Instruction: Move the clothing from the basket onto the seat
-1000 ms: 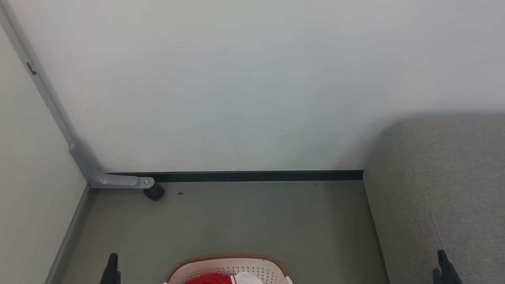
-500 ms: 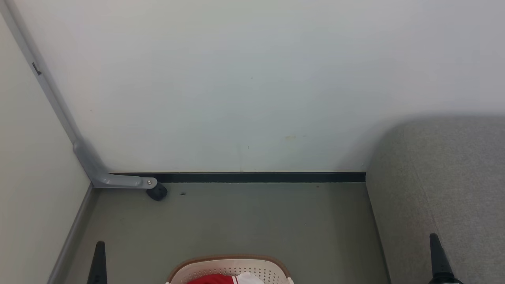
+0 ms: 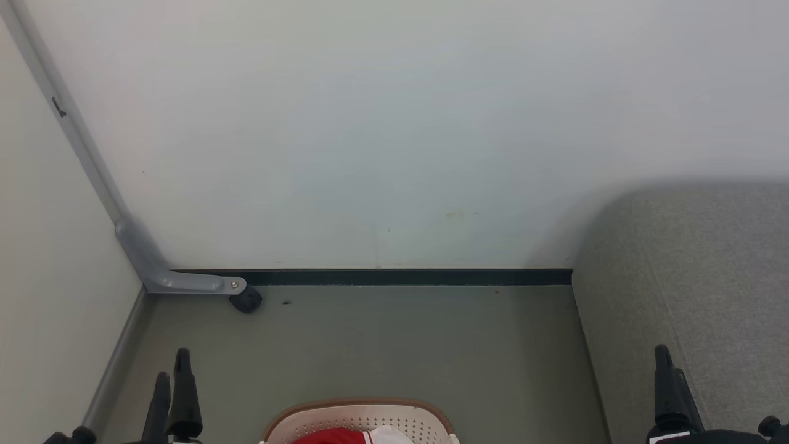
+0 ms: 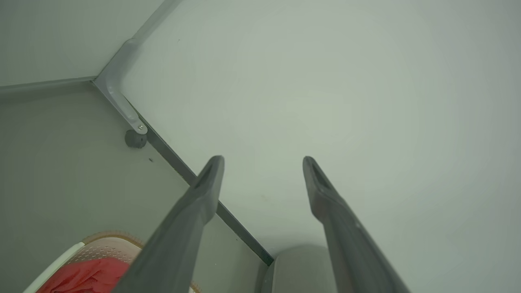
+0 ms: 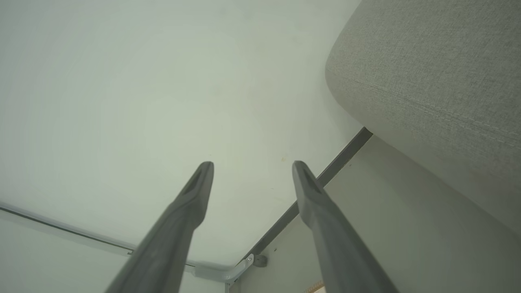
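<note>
Left hand [image 4: 262, 159] and right hand [image 5: 252, 163]: both open, fingers spread, nothing held. The clothing [image 3: 336, 436], red with a white panel, lies inside the basket [image 3: 370, 419]. The basket stands on the floor [image 3: 400, 345] between the 2 hands. The seat [image 3: 709, 277] borders the floor on the right.

A staged, home-like test corner: plain white partition panels [image 3: 394, 123] on a grey castered frame [image 3: 143, 262], grey floor [image 3: 400, 345], a sofa seat [image 3: 696, 277], a laundry basket [image 3: 357, 408].

Grey-green floor [image 3: 394, 345] — cream basket [image 3: 360, 402] at near edge, grey seat [image 3: 690, 277] at right, black caster [image 3: 246, 300] by wall [image 3: 394, 123]
</note>
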Motion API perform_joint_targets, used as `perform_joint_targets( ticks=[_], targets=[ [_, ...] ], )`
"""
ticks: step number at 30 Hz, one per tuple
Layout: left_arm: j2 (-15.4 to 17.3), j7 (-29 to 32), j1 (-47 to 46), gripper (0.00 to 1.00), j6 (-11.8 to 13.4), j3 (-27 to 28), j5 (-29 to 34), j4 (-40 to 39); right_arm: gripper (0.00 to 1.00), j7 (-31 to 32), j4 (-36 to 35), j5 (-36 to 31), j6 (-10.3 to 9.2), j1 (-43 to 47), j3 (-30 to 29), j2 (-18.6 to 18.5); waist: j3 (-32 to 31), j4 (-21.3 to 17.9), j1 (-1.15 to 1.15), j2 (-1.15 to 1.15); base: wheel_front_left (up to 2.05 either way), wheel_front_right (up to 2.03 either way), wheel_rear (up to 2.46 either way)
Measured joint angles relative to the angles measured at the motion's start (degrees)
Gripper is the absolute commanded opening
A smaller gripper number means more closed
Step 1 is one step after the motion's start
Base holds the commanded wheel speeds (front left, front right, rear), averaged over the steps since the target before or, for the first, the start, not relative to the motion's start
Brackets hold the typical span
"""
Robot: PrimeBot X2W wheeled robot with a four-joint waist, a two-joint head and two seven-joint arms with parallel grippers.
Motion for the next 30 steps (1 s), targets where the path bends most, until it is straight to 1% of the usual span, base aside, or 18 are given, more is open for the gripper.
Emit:
perform_joint_targets(
  ticks=[2, 6, 10, 13, 15, 20, 22, 30],
  targets=[
    [0.05, -0.45, 0.01, 1.0, 0.07, -0.96, 3.13, -0.86, 1.0, -0.53, -0.33, -2.5, -0.23, -0.01, 0.31, -0.02, 0.08, -0.07, 0.0, 0.0, 0.0, 0.0, 0.0],
    [0.1, -1.03, 0.01, 1.0, 1.05, -2.33, 9.5, -1.79, 1.0, -1.22, -0.8, -6.97, -0.71, -0.01, 1.03, -0.1, 0.21, -0.17, 0.0, 0.0, 0.0, 0.0, 0.0],
    [0.13, -2.01, 0.01, 1.0, 1.99, -3.2, 15.49, -2.67, 1.0, -2.19, -1.54, -11.87, -0.77, -0.01, 2.31, -0.4, 0.36, -0.29, 0.0, 0.0, 0.0, 0.0, 0.0],
    [0.14, -2.59, 0.01, 1.0, 2.12, -4.23, 19.37, -3.07, 1.0, -2.76, -2.04, -15.07, -1.02, -0.01, 3.12, -0.46, 0.48, -0.41, 0.0, 0.0, 0.0, 0.0, 0.0],
    [0.14, -2.89, 0.01, 1.0, 2.52, -4.52, 20.45, -3.23, 1.0, -3.0, -2.12, -15.97, -1.26, -0.02, 3.31, -0.46, 0.52, -0.44, 0.0, 0.0, 0.0, 0.0, 0.0],
    [0.21, -3.76, 0.01, 1.0, 3.05, -5.79, 26.95, -3.66, 1.0, -4.15, -2.42, -21.14, -1.3, -0.03, 4.33, -0.63, 0.71, -0.63, 0.0, 0.0, 0.0, 0.0, 0.0],
    [0.2, -4.14, 0.01, 1.0, 3.6, -6.2, 29.3, -3.79, 1.0, -4.45, -2.38, -23.24, -1.78, -0.04, 4.85, -0.74, 0.78, -0.7, 0.0, 0.0, 0.0, 0.0, 0.0],
    [0.41, -6.02, 0.05, 1.0, 4.85, -8.0, 37.13, -3.25, 1.0, -6.2, -0.57, -32.04, -1.81, -0.07, 7.33, -2.12, 0.98, -0.89, 0.0, 0.0, 0.0, 0.0, 0.0]
  ],
)
